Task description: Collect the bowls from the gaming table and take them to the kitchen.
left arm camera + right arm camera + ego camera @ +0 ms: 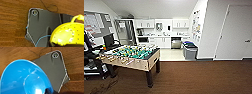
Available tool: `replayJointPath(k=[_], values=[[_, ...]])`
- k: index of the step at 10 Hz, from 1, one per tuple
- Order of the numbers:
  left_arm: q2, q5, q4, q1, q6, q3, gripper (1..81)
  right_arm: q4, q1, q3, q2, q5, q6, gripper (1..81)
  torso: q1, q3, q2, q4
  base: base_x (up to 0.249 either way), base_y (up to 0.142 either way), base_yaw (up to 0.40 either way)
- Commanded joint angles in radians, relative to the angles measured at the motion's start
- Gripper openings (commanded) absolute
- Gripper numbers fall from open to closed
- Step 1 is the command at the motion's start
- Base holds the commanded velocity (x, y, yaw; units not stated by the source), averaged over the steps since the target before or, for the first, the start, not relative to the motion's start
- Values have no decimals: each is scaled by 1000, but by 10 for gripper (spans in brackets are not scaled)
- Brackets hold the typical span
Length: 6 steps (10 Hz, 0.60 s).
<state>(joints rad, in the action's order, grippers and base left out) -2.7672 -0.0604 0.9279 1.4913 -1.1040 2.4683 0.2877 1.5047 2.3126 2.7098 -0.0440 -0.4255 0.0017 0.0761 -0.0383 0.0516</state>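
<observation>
A yellow bowl (68,35), dotted with small holes and with a loop handle, hangs over the brown wood-grain floor in the left wrist view; my left gripper (51,44) grips its rim. A glossy blue bowl (22,79) is held the same way above the floor, its rim pinched by my right gripper (48,91). The kitchen (159,37), with white cabinets and a white counter, lies straight ahead at the far end of the room. The gaming table is in view at the left.
A green foosball table (131,56) stands at the left, close by. Past it is a dark desk with a monitor (109,41). Grey bins (190,50) sit by the right wall corner before the kitchen. A white door (236,32) is at right. Brown floor stretches ahead.
</observation>
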Motion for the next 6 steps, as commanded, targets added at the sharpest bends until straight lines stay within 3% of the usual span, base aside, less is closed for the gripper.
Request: replayJointPath(k=[1, 6], values=[[20, 33, 9, -47, -2, -3, 10, 15, -48, -1, -20, 39, 4, 10, 0, 0, 0, 0, 116, 0, 0], [20, 31, 9, -44, -2, -3, 10, 13, -46, 2, -16, 36, 4, 10, -1, 0, 0, 0, 149, 0, 0]])
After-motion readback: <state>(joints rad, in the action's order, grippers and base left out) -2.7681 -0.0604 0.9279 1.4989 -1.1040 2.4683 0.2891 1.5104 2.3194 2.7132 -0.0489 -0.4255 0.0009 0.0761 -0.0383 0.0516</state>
